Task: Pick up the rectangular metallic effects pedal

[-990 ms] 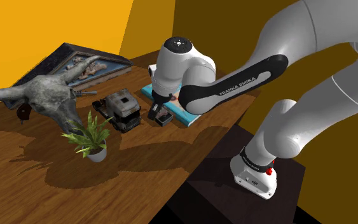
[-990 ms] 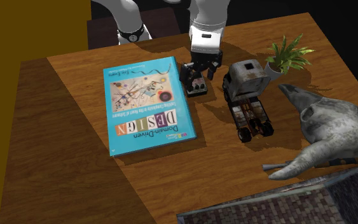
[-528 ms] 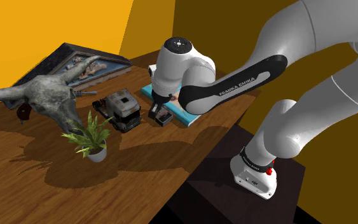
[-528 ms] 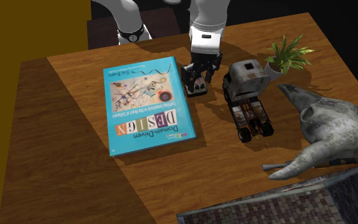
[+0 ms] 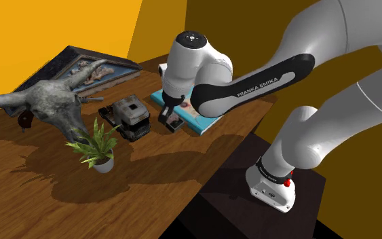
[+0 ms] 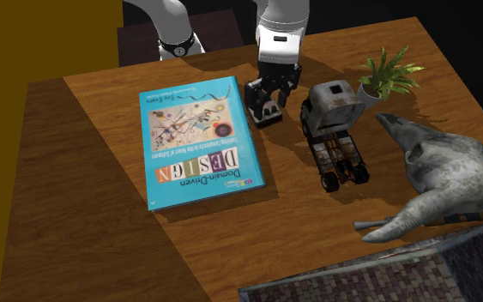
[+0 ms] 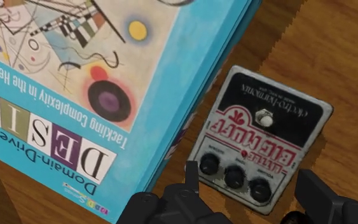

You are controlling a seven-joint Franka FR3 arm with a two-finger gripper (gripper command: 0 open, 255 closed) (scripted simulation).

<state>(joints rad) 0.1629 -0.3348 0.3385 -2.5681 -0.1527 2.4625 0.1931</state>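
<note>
beside the flat blue book [image 7: 75, 76], the gripper [image 7: 248, 177] clasps the rectangular grey-rimmed pedal [image 7: 266, 127] at its knob end.

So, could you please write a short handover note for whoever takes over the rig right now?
Gripper: shut on the knob end of the pedal.
Pedal: between the blue book and the toy truck, close to the book's edge, low over the wooden table.
Done: reach and grasp.
Left: lift the pedal clear. I cannot tell whether it is off the table yet. Going straight up looks safest, so it does not brush the book.
</note>
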